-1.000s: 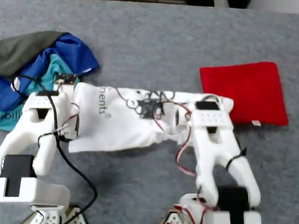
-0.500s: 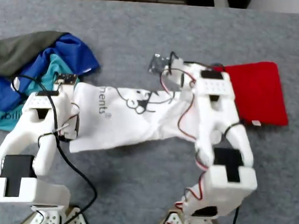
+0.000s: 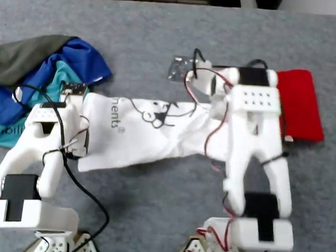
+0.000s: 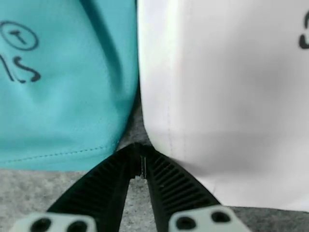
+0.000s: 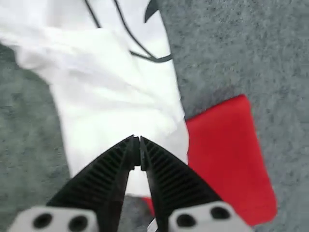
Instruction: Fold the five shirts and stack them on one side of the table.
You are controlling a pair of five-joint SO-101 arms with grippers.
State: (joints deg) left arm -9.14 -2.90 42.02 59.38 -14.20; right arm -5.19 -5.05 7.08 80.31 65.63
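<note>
A white shirt (image 3: 144, 136) with black print lies stretched across the middle of the grey table. My left gripper (image 3: 77, 99) is at its left edge, shut (image 4: 140, 162) on nothing right beside a teal shirt (image 4: 63, 87). My right gripper (image 3: 214, 106) is above the white shirt's right end, shut (image 5: 136, 145) on nothing. A folded red shirt (image 3: 299, 106) lies at the right, partly under the right arm, and its edge (image 5: 227, 154) touches the white one.
A loose pile sits at the far left: a blue shirt (image 3: 74, 59), a grey-green one (image 3: 23, 58) and the teal one (image 3: 6, 129). Bare table (image 3: 162, 39) stretches behind the white shirt and in front of it between the arm bases.
My right arm has swung away from the front and to the right, over the red shirt. The left arm has kept still.
</note>
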